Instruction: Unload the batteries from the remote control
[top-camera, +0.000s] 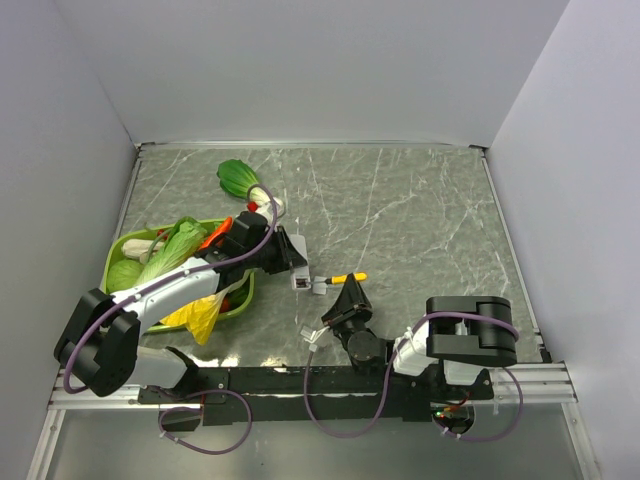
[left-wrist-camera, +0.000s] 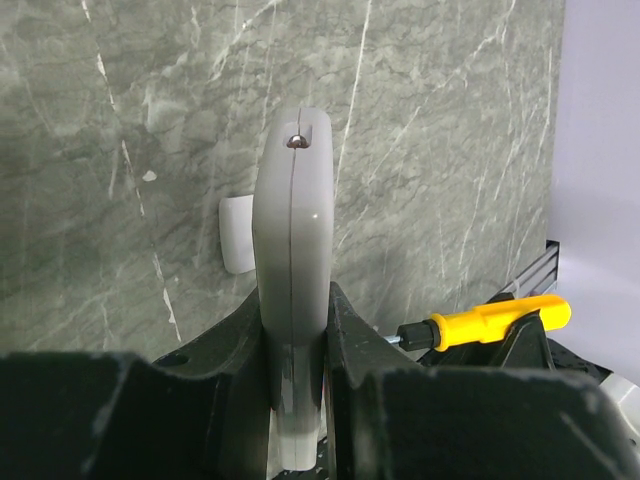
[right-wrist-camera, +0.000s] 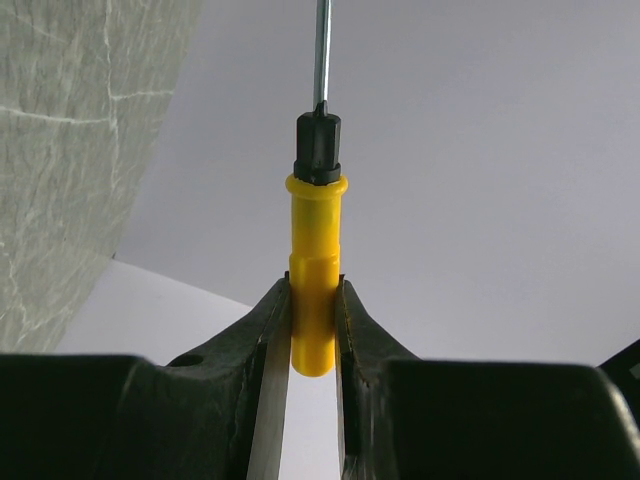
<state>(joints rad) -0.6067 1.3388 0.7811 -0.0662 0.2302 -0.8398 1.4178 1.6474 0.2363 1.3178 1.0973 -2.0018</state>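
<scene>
My left gripper (top-camera: 296, 266) is shut on the slim white remote control (top-camera: 301, 281). In the left wrist view the remote (left-wrist-camera: 292, 240) stands edge-on between the jaws of the left gripper (left-wrist-camera: 296, 312), above the marble table, with a small screw at its far end. My right gripper (top-camera: 349, 293) is shut on the yellow-orange screwdriver (top-camera: 346, 277). The screwdriver's tip points left at the remote, and it also shows in the left wrist view (left-wrist-camera: 488, 323). In the right wrist view the yellow handle (right-wrist-camera: 315, 270) sits between the jaws of the right gripper (right-wrist-camera: 314, 292). The batteries are hidden.
A small pale square cover piece (left-wrist-camera: 237, 234) lies on the table beside the remote. A green tray (top-camera: 113, 252) of vegetables and a yellow bag (top-camera: 200, 314) are under the left arm. A bok choy (top-camera: 236, 178) lies farther back. White walls enclose the table.
</scene>
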